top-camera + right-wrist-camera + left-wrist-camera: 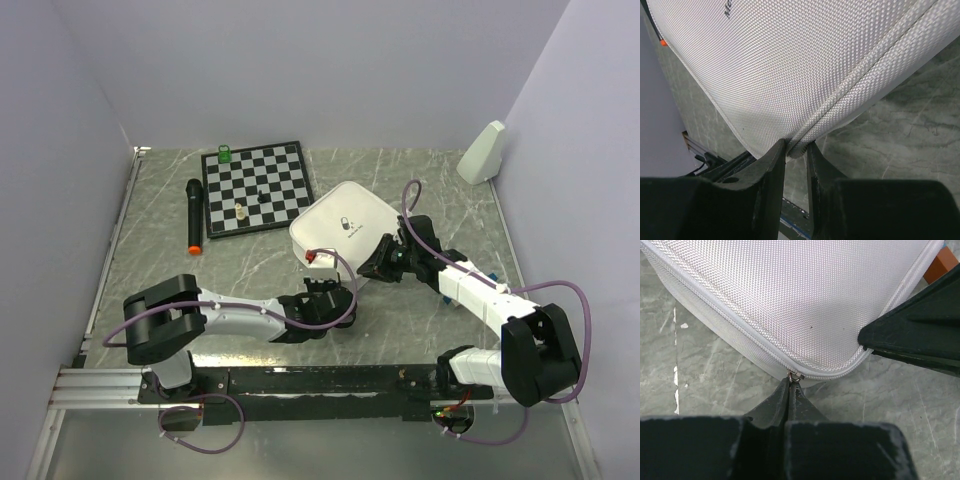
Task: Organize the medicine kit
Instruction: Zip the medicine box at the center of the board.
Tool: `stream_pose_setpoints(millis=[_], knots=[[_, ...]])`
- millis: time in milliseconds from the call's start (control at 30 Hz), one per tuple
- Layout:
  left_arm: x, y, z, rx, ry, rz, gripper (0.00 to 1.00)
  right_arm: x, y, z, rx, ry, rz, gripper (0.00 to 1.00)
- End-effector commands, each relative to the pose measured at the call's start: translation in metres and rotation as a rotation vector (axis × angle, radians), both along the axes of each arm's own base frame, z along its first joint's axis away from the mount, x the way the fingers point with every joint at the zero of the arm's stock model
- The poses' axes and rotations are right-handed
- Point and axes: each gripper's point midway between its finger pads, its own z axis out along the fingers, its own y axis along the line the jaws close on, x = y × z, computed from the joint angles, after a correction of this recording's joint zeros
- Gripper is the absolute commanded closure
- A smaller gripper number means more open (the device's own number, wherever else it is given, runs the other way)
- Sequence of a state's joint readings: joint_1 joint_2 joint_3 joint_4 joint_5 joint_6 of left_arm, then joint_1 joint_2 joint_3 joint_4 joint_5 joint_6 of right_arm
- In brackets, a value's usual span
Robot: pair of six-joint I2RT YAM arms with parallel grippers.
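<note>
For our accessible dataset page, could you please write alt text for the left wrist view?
The left gripper is closed on the small zipper pull at a rounded corner of the white woven medicine kit, which lies on a grey marbled table. At right, the right gripper's dark fingers reach the kit's rim.

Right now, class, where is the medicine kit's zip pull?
In the left wrist view the zip pull sits at the medicine kit's near corner, pinched at the tips of the shut left gripper, low and central.

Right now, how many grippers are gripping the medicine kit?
2. The left gripper pinches the zipper pull at a corner of the medicine kit; the right gripper clamps its piped edge.
</note>
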State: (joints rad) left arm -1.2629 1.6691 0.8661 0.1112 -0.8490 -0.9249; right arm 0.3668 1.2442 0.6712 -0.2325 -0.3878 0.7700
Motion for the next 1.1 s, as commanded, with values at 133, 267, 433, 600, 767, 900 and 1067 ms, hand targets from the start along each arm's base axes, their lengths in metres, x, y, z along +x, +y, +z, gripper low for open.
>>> stream_pose_setpoints(millis=[133,267,433,600,767,900,1067], knots=[[0.012,0.019,0.001,0.024,-0.052,0.075,0.99,-0.012,0.012,0.008,0.035,0.013,0.069,1.0],[0.012,0.029,0.009,-0.007,-0.085,0.09,0.99,-0.012,0.011,0.008,0.032,0.009,0.069,1.0],[0.013,0.043,0.012,-0.011,-0.107,0.11,0.99,-0.012,0.009,0.011,0.025,-0.007,0.067,1.0],[0.015,0.056,0.005,-0.01,-0.095,0.133,0.99,-0.013,0.009,0.011,0.022,-0.006,0.069,1.0],[0.024,0.073,-0.007,-0.016,-0.068,0.165,0.99,-0.015,0.007,0.008,0.013,-0.003,0.076,1.0],[0.036,0.09,-0.01,-0.025,-0.058,0.215,0.99,-0.017,0.004,0.007,0.001,-0.009,0.076,1.0],[0.051,0.109,-0.001,-0.038,-0.071,0.274,0.99,-0.022,-0.009,0.006,-0.012,-0.021,0.067,1.0]])
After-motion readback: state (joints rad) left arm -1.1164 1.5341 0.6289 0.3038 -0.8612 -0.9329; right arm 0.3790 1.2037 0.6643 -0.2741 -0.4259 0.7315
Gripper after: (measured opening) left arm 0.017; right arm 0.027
